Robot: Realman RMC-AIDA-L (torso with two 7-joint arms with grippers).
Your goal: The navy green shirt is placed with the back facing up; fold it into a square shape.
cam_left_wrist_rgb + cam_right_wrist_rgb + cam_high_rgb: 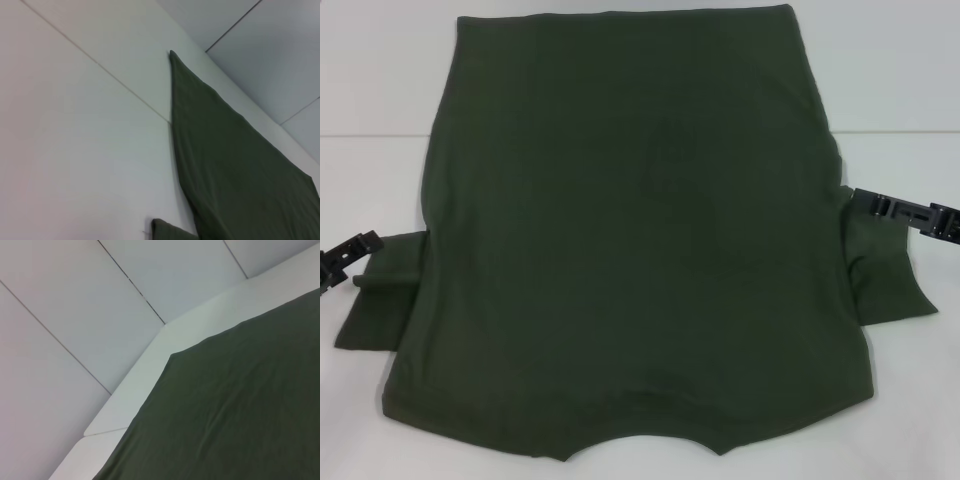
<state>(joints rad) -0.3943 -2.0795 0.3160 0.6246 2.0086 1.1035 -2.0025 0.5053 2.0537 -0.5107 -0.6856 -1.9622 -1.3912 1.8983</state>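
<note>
White table (pixel 380 80) spanned the whole head view, seam line running across behind the garment. Navy green shirt (pixel 630 240) lay flat on it, plain side up, no lettering visible; hem toward far edge, collar notch nearest the robot, body filling most of the table centre. Mostly smooth, faint creases only.

Left sleeve (pixel 385 295) stuck out past body edge, top part rolled or bunched toward the gripper. Right sleeve (pixel 885 275) likewise out to the side, upper edge lifted and creased.

Left gripper (pixel 348 252) sat at the outer tip of the left sleeve, touching or just beside the cloth. Right gripper (pixel 905 213) sat at the top edge of the right sleeve. Jaws on both: couldn't tell whether spread, pressed together or pinching fabric; tips hidden vs dark cloth. Wrist views gave no help, only shirt edge and table.

Judged stage: early, sleeves not yet folded in, body still full width.

Risks from here, as judgement:
- Uneven hold, e.g. one side catching only a thin edge, prob. slips mid-fold, leaving a skewed flap.
- Bunched left sleeve could fold in as a lump, so no clean square.
- Pulling inward w/o lifting could drag the whole body and wrinkle it.
- Arms out of sync would twist the shirt off-axis on the table.
</note>
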